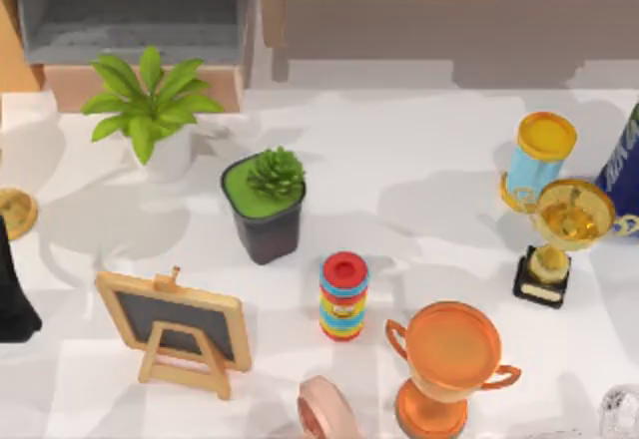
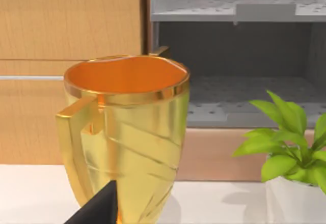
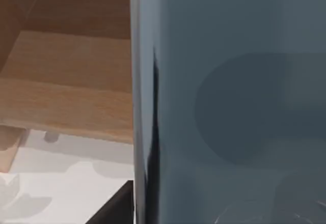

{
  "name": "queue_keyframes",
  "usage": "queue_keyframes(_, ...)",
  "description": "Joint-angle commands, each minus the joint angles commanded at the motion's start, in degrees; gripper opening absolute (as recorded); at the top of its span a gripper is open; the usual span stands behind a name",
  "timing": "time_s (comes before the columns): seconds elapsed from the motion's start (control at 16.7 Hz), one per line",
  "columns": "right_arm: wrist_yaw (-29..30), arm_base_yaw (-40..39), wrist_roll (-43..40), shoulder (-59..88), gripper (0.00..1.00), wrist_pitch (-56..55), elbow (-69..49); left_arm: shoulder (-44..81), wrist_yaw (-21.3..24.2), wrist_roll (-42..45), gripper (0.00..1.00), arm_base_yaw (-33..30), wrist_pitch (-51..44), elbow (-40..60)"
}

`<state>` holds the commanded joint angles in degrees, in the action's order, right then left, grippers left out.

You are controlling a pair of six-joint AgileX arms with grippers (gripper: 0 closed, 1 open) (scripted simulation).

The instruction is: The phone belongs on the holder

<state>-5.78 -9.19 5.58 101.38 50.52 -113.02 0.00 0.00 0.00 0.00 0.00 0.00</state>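
Note:
The phone [image 3: 229, 102] is a glossy grey-blue slab standing upright right in front of the right wrist camera. In the top view it is out of sight. My right gripper [image 3: 153, 208] is shut on it, with one black finger [image 3: 114, 211] against the slab's edge. The holder [image 1: 324, 409] is a pink curved stand at the table's front edge, left of the orange trophy. My left arm [image 1: 12, 294] is parked at the table's left edge, beside a gold cup [image 2: 122, 132].
An orange trophy [image 1: 449, 359] stands close to the holder's right. A coloured ring stack [image 1: 343, 296], a chalkboard easel [image 1: 178, 329], a dark plant pot [image 1: 266, 210] and a white-potted plant [image 1: 150, 110] fill the middle and left. Gold trophies [image 1: 559, 224] crowd the right. Cabinets line the back.

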Motion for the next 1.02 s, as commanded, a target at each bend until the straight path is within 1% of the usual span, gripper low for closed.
queue_keyframes(0.3, -3.2, 17.0, -8.2, -9.9, 0.00, -12.4, 14.6, 0.0, 0.0, 0.0, 1.00, 0.0, 0.0, 0.0)
queue_keyframes(0.6, -8.4, 33.3, -15.5, -13.7, 0.00, -26.4, 31.7, 0.0, 0.0, 0.0, 1.00, 0.0, 0.0, 0.0)
queue_keyframes(0.78, -12.8, 41.0, -18.8, -14.7, 0.00, -34.7, 41.7, 0.0, 0.0, 0.0, 1.00, 0.0, 0.0, 0.0)
queue_keyframes(1.02, -19.2, 48.6, -21.5, -15.2, 0.00, -44.8, 52.8, 0.0, 0.0, 0.0, 1.00, 0.0, 0.0, 0.0)
